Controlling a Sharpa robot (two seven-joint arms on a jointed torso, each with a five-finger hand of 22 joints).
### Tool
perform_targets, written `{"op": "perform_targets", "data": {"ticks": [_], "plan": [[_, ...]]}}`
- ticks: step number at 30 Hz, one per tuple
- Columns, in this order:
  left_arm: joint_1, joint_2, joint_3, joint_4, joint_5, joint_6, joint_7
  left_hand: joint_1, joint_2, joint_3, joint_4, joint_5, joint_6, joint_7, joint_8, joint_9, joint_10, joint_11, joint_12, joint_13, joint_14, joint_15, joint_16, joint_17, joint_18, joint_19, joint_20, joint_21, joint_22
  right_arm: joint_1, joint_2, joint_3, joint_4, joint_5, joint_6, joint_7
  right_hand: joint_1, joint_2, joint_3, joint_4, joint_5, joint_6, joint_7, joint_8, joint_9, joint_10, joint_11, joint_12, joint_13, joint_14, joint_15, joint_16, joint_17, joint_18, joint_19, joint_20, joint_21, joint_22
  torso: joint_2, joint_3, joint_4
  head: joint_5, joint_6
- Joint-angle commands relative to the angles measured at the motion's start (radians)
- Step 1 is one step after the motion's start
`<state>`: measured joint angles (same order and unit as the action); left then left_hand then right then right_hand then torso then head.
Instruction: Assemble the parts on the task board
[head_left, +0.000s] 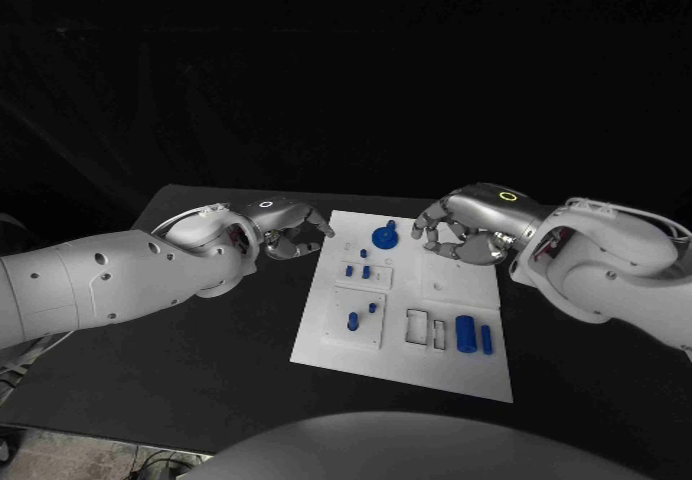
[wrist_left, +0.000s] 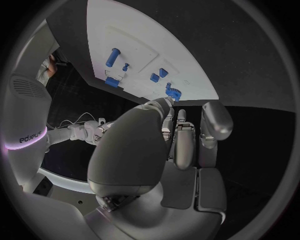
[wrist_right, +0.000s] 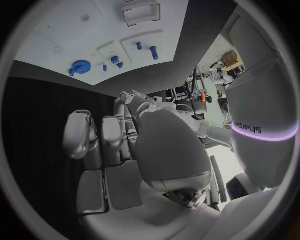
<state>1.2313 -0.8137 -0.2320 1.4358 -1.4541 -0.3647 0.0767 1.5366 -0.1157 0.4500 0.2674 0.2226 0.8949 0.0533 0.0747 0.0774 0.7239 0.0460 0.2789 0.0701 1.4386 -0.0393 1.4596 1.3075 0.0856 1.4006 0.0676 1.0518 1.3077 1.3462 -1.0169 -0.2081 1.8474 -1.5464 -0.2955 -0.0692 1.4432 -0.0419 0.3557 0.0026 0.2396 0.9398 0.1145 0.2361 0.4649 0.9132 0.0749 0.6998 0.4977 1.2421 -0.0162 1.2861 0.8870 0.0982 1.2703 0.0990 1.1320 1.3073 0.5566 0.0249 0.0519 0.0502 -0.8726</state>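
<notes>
White task board (head_left: 469, 375) lies mid-table on the black table (head_left: 202, 360). Left hand (head_left: 289, 232) hovers just off the board's far left edge, fingers curled in, holding nothing. Right hand (head_left: 464, 232) hangs over the board's far right portion, fingers curled in, nothing visible in them. Blue round part (head_left: 385, 237) sits on the board's far end between the two hands. Blue cylinder (head_left: 466, 333) lies near the board's near right corner, beside a thinner blue peg (head_left: 488, 340). Small blue pieces (head_left: 358, 270) stand mid-board.
</notes>
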Motion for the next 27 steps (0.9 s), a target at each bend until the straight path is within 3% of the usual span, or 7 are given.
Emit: {"op": "perform_targets", "data": {"ticks": [1, 6, 8, 10, 14, 20, 27], "plan": [[0.000, -0.002, 0.000, 0.011, 0.006, -0.018, -0.001, -0.001, 0.004, 0.006, 0.000, 0.004, 0.001, 0.005, -0.002, 0.000, 0.005, 0.005, 0.003, 0.000, 0.000, 0.007, -0.006, 0.009, 0.007, -0.001, 0.007, 0.002, 0.140, 0.019, -0.023, -0.004, -0.015, 0.309, 0.244, -0.203, -0.123, 0.015, -0.029, 0.079, -0.033, 0.005, -0.014, -0.005, 0.001, 0.084, -0.045, 0.092, 0.092, 0.034, 0.002, 0.051, 0.093, 0.018, -0.062, 0.002, -0.068, 0.106, -0.003, -0.0130, -0.0105, -0.027, 0.000], [0.000, -0.004, 0.000, 0.024, 0.006, -0.013, -0.003, -0.001, 0.004, 0.006, 0.000, 0.004, 0.001, 0.005, -0.002, 0.000, 0.005, 0.005, 0.004, 0.000, 0.000, 0.007, -0.006, 0.009, 0.007, -0.002, 0.007, 0.000, 0.140, 0.027, -0.031, -0.010, -0.044, 0.417, 0.391, -0.371, -0.258, 0.021, -0.069, 0.142, -0.049, -0.014, -0.011, -0.055, -0.022, 0.190, -0.030, 0.433, 0.468, 0.100, 0.008, 0.181, 0.327, 0.034, -0.177, 0.011, -0.179, 0.082, 0.003, -0.0168, -0.0118, -0.052, 0.000], [0.000, -0.003, 0.000, 0.024, 0.006, -0.013, -0.001, -0.002, 0.005, 0.007, 0.000, 0.004, 0.003, 0.007, -0.001, 0.000, 0.006, 0.004, 0.004, 0.000, 0.000, 0.007, -0.006, 0.009, 0.007, -0.001, 0.007, 0.002, 0.140, 0.025, -0.026, -0.012, -0.049, 0.421, 0.418, -0.430, -0.329, -0.006, -0.110, 0.152, -0.065, -0.014, 0.007, -0.082, -0.034, 0.364, -0.032, 0.684, 0.764, 0.329, 0.032, 0.285, 0.684, 0.042, -0.217, 0.017, -0.202, 0.076, 0.003, -0.0143, -0.0115, -0.057, 0.000], [0.000, -0.002, 0.000, 0.023, 0.006, -0.012, 0.001, -0.002, 0.005, 0.008, 0.000, 0.004, 0.004, 0.008, 0.000, 0.001, 0.007, 0.004, 0.004, 0.000, 0.001, 0.007, -0.005, 0.011, 0.007, -0.001, 0.007, 0.002, 0.140, 0.023, -0.016, -0.013, -0.058, 0.416, 0.443, -0.470, -0.363, 0.008, -0.122, 0.165, -0.080, 0.033, 0.000, -0.063, -0.023, 0.509, -0.022, 0.785, 0.917, 0.329, 0.031, 0.285, 0.684, 0.025, -0.148, 0.024, -0.115, 0.098, 0.003, -0.0139, -0.0110, -0.058, 0.000], [0.000, -0.004, 0.000, 0.023, 0.006, -0.008, 0.001, -0.002, 0.006, 0.009, 0.000, 0.004, 0.006, 0.010, 0.000, 0.001, 0.009, 0.005, 0.005, 0.000, 0.000, 0.007, -0.005, 0.010, 0.007, -0.002, 0.007, 0.001, 0.140, 0.020, 0.015, -0.014, -0.084, 0.404, 0.491, -0.523, -0.424, 0.015, -0.157, 0.188, -0.062, 0.112, -0.028, -0.032, 0.002, 0.657, -0.048, 0.871, 1.072, 0.329, 0.010, 0.285, 0.684, -0.008, 0.014, 0.011, 0.080, 0.147, 0.004, -0.0132, -0.0103, -0.060, 0.000], [0.000, -0.002, 0.000, 0.021, 0.006, -0.006, 0.001, -0.002, 0.006, 0.010, 0.000, 0.005, 0.008, 0.013, 0.002, 0.002, 0.010, 0.004, 0.005, 0.000, 0.000, 0.007, -0.005, 0.009, 0.008, -0.002, 0.007, 0.000, 0.140, 0.016, 0.070, -0.014, -0.131, 0.351, 0.541, -0.557, -0.481, 0.015, -0.188, 0.206, -0.051, 0.147, -0.040, -0.033, 0.011, 0.652, -0.061, 0.868, 1.066, 0.329, -0.003, 0.285, 0.684, 0.002, -0.021, -0.004, 0.050, 0.132, 0.002, -0.0118, -0.0078, -0.061, 0.000], [0.000, 0.000, 0.000, 0.020, 0.006, 0.000, -0.002, -0.003, 0.006, 0.011, 0.000, 0.005, 0.010, 0.015, 0.002, 0.002, 0.011, 0.004, 0.005, 0.000, -0.001, 0.007, -0.006, 0.007, 0.008, -0.002, 0.007, -0.002, 0.139, 0.005, 0.130, -0.014, -0.197, 0.388, 0.576, -0.563, -0.490, 0.023, -0.202, 0.155, -0.040, 0.130, -0.012, -0.101, 0.000, 0.358, -0.018, 0.716, 0.837, 0.329, 0.044, 0.285, 0.684, 0.055, -0.391, 0.033, -0.292, 0.037, 0.001, -0.0117, -0.0066, -0.067, 0.000]]}}
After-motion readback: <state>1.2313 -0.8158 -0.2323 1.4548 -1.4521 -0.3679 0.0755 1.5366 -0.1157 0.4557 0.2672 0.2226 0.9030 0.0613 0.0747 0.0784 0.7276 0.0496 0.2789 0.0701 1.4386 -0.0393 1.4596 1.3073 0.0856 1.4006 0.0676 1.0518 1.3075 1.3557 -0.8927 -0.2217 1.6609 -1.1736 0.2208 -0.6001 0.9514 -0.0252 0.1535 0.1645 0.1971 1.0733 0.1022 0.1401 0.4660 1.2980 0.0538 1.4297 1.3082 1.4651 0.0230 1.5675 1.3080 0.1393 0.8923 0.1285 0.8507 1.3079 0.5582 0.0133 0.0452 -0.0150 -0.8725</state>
